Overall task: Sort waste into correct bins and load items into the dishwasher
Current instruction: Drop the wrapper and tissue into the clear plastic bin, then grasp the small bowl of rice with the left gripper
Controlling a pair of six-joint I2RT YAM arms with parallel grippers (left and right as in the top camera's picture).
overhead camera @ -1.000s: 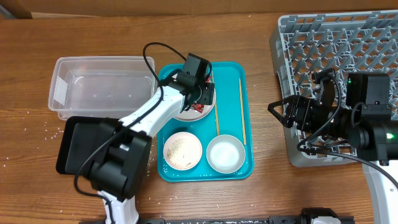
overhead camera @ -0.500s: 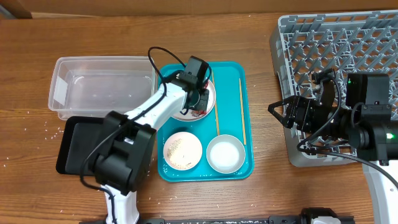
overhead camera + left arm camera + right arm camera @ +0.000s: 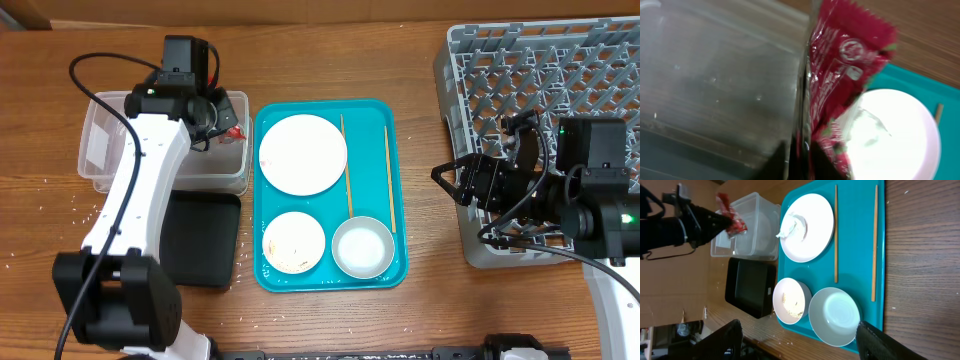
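Now left tool (image 3: 222,122) pinches the foil wrapper (image 3: 840,65) above the clear tub (image 3: 120,135), ready to drop; right tool (image 3: 446,182) waits, jaws spread.

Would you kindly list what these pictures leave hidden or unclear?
Left wrist: the blurred foil wrapper runs down the middle of the view, hiding the fingers of the left gripper.
Overhead: the left arm covers part of the black tray; the dish rack runs off the frame edges.
Overhead: the napkin barely shows against the large plate.
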